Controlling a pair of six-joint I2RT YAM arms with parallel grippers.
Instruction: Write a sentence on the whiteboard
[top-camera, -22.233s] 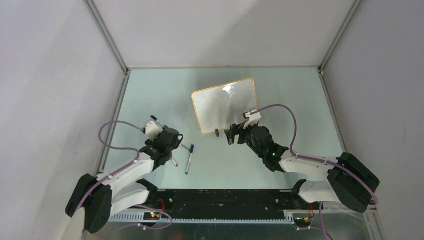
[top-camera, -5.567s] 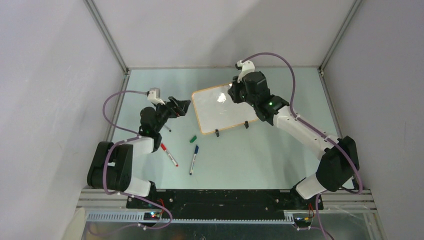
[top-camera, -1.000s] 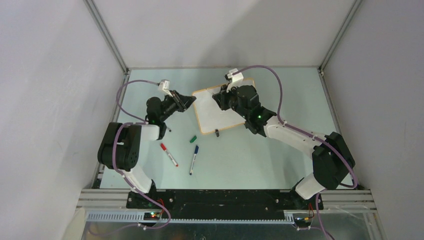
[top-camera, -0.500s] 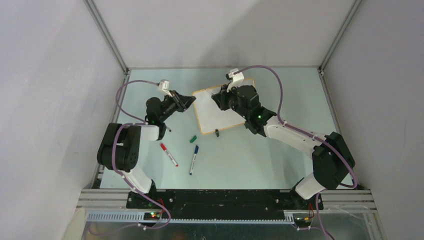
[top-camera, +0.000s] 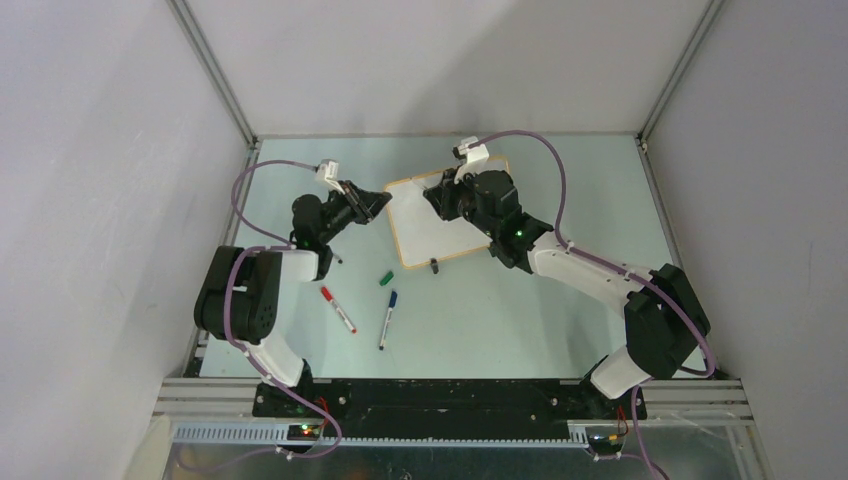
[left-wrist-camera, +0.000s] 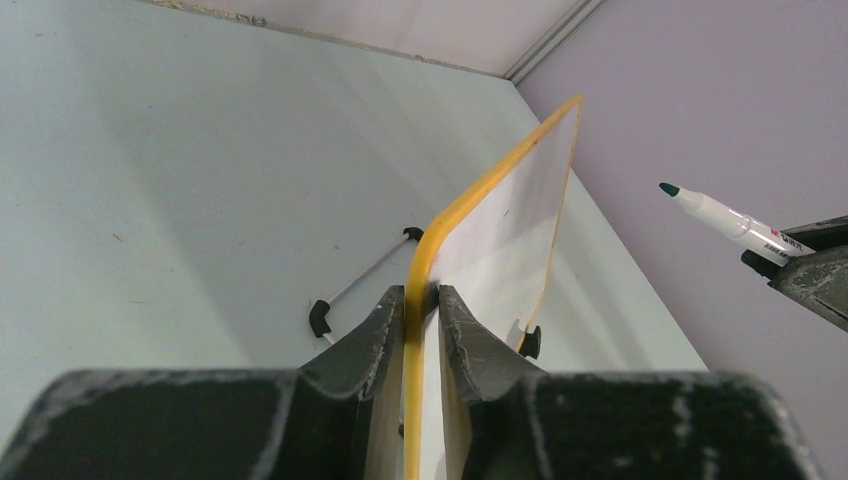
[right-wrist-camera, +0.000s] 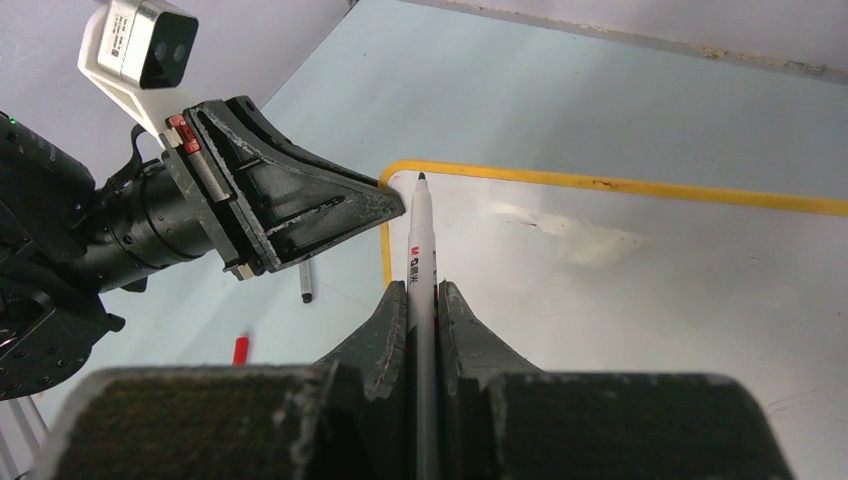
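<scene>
Whiteboard (top-camera: 428, 240) partly under right hand (top-camera: 433, 199) with marker (right-wrist-camera: 418, 262)

Readable text: none. White marker (right-wrist-camera: 417, 262) over the far-left corner of the whiteboard (right-wrist-camera: 700, 300): small red logo block on the barrel, with a line of dark print running along it, too small to make out. From the left wrist view, that print is blurred. Whiteboard face: faint smudges only, no legible letters.
</scene>
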